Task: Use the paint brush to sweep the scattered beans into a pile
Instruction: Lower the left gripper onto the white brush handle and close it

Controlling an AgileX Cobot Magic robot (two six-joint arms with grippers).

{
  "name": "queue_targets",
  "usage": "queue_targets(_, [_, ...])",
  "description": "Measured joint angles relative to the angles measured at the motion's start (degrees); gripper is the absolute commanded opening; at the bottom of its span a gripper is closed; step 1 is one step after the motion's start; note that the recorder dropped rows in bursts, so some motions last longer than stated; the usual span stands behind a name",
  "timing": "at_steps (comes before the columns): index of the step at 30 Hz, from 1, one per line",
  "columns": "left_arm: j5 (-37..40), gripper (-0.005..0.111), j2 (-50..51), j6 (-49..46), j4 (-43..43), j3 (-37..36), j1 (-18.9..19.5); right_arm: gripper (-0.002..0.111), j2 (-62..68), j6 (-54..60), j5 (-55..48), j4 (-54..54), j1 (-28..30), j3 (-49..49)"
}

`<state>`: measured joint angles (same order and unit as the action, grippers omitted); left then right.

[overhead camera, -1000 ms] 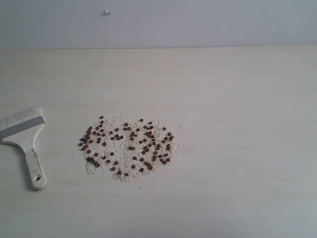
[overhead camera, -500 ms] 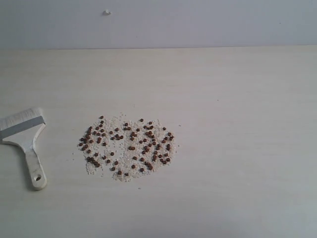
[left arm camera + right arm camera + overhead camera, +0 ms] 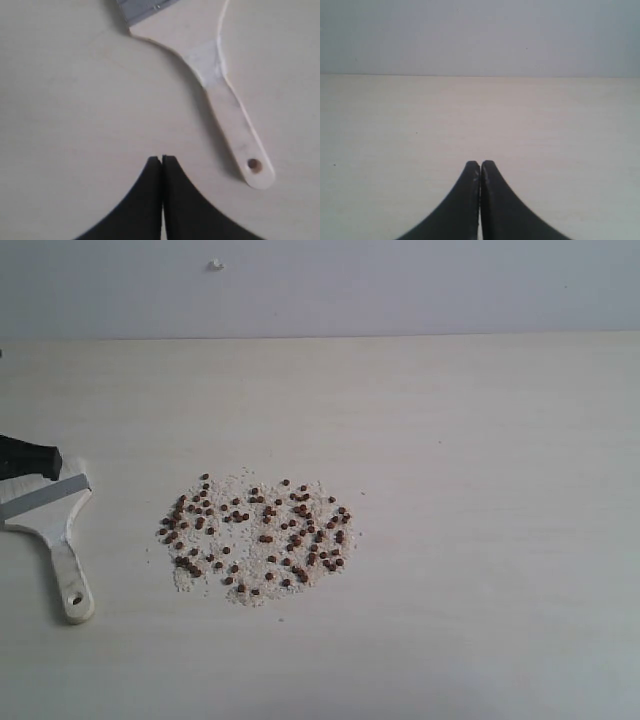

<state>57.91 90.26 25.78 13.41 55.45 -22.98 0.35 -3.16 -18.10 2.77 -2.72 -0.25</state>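
Only the outside view shows us the beans (image 3: 258,538), scattered on the table (image 3: 480,540) right of the brush (image 3: 62,540). The left wrist view shows our left claw (image 3: 161,161) clenched, empty, near its handle. Our right claw (image 3: 480,164) is likewise clenched, empty.

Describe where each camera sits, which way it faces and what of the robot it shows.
Exterior view: above the table's near side, facing the wall; shows beans, paint brush, left gripper.
Left wrist view: on the left arm, looking down past shut jaws at the brush handle.
Right wrist view: on the right arm, facing across the table to the wall; right gripper shut.
Exterior and left wrist views share the brush.
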Motion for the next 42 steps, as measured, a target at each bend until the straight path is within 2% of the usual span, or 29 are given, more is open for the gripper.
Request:
queue_targets(5, [-0.88, 0.0, 5.75, -4.74, 4.76, 1.44, -0.33, 0.0, 0.0, 0.0, 0.0, 0.0, 0.0, 0.0])
queue_targets(9, [-4.36, 0.0, 7.44, -18.24, 5.01, 1.57, -0.72, 0.0, 0.0, 0.0, 0.0, 0.0, 0.0, 0.0])
queue_targets(17, [-9.34, 0.0, 7.88, -65.3, 5.63, 1.59, -4.79, 0.0, 0.0, 0.0, 0.0, 0.0, 0.0, 0.0])
queue_targets(22, [-11.12, 0.0, 7.88, -87.28, 6.02, 1.59, -4.91, 0.0, 0.0, 0.0, 0.0, 0.0, 0.0, 0.0])
queue_targets(26, [-12.9, 0.0, 8.4, -98.87, 6.42, 1.59, -4.91, 0.0, 0.0, 0.0, 0.0, 0.0, 0.0, 0.0])
queue_targets(29, [-15.02, 0.0, 9.01, -107.31, 9.88, 1.59, -4.68, 0.0, 0.0, 0.0, 0.0, 0.0, 0.0, 0.0])
queue_targets(35, [-15.86, 0.0, 9.37, -114.83, 12.75, 1.69, -4.58, 0.0, 0.0, 0.0, -0.1, 0.0, 0.0, 0.0])
queue_targets(37, [-16.12, 0.0, 9.37, -118.05, 10.74, 1.69, -4.58, 0.0, 0.0, 0.0, -0.1, 0.0, 0.0, 0.0])
queue_targets(42, [-14.47, 0.0, 9.37, -135.31, -0.53, 1.69, -4.58, 0.0, 0.0, 0.0, -0.1, 0.0, 0.0, 0.0])
